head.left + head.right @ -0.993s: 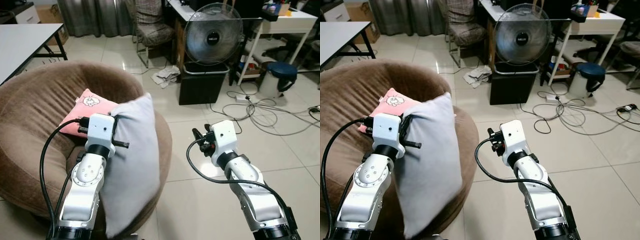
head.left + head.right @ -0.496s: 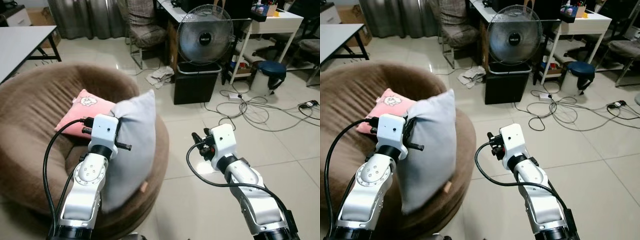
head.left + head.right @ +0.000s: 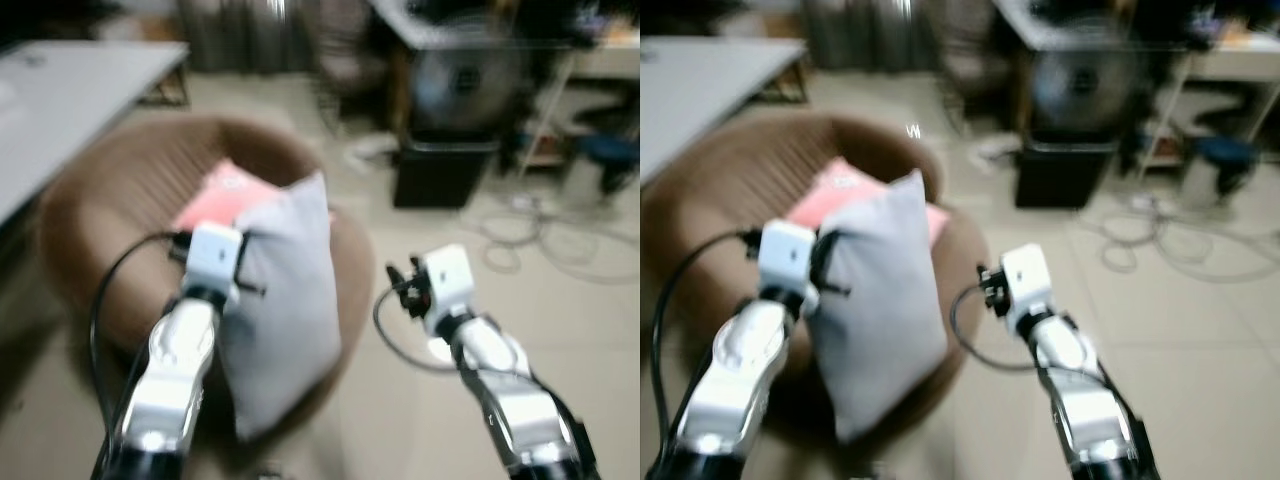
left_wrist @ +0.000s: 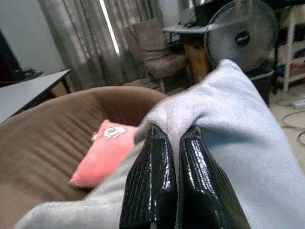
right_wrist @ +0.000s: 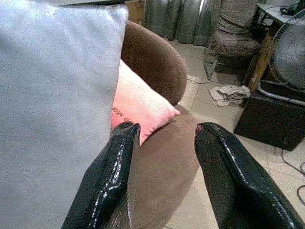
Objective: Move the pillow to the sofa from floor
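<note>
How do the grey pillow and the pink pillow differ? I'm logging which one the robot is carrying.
The grey pillow is pinched at its edge by the left tool and hangs upright over the sofa's edge; the pink pillow lies flat on the sofa seat, untouched. The grey is plain and larger; the pink is smaller, with a white patch. Both are soft square cushions.

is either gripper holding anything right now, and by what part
The left gripper is shut on the grey pillow, pinching a fold of fabric at its upper edge. The right gripper is open and holds nothing.
</note>
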Available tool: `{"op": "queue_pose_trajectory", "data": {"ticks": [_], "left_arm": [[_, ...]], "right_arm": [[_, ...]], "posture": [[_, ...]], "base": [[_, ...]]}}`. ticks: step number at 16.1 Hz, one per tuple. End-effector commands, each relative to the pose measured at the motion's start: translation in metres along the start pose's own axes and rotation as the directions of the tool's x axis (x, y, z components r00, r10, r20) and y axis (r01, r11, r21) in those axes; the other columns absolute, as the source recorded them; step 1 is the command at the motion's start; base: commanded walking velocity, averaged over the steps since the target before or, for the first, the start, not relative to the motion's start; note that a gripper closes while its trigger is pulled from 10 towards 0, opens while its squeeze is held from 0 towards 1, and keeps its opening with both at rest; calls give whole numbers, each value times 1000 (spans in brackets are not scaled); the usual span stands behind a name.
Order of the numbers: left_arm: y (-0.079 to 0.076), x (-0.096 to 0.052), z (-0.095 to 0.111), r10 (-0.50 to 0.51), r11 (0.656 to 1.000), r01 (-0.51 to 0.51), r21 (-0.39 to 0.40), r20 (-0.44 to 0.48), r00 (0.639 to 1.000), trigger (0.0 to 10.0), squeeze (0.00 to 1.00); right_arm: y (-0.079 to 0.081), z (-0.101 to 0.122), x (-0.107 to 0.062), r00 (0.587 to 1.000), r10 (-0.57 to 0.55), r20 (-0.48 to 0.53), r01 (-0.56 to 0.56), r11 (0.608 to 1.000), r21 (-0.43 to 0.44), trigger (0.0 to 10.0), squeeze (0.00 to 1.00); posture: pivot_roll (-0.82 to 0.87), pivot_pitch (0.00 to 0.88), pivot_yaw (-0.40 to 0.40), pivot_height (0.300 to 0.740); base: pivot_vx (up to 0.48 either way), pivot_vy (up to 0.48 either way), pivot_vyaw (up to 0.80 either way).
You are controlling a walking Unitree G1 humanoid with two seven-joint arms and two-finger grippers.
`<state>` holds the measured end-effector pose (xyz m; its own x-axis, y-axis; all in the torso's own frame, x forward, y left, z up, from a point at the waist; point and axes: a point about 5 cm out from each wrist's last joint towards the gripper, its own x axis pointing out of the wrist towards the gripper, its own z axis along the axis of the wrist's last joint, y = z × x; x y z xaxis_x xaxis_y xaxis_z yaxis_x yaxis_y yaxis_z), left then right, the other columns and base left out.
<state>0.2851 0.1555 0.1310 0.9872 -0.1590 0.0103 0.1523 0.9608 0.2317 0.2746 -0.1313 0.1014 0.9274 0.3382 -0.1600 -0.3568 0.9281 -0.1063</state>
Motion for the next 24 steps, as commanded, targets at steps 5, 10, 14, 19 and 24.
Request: {"op": "queue_pose_trajectory", "data": {"ticks": [5,10,14,19,24], "left_arm": [[2,6,18,-7,1000,5,15,80,997,10000,0],[-1,8,19,-25,1000,24,8,88,996,10000,0],[-3,10,20,-39,999,39,1,97,995,10000,0],[-1,12,20,-23,1000,23,5,89,996,10000,0],[-2,20,19,-29,999,31,-20,86,996,10000,0]], "right_arm": [[-3,2,0,1000,-23,11,23,1000,1,10000,0],[-11,2,-2,997,-78,15,78,996,32,10000,0],[-12,2,-3,995,-97,14,96,993,64,10000,0],[-10,1,-2,996,-89,10,89,995,43,10000,0],[-7,1,-1,998,-55,5,55,998,42,10000,0]], "posture": [[29,0,57,740],[16,0,66,740],[11,0,70,740],[8,0,73,740],[15,0,63,740]], "base": [[307,0,800],[308,0,0],[308,0,-172],[299,0,-320],[0,0,0]]}}
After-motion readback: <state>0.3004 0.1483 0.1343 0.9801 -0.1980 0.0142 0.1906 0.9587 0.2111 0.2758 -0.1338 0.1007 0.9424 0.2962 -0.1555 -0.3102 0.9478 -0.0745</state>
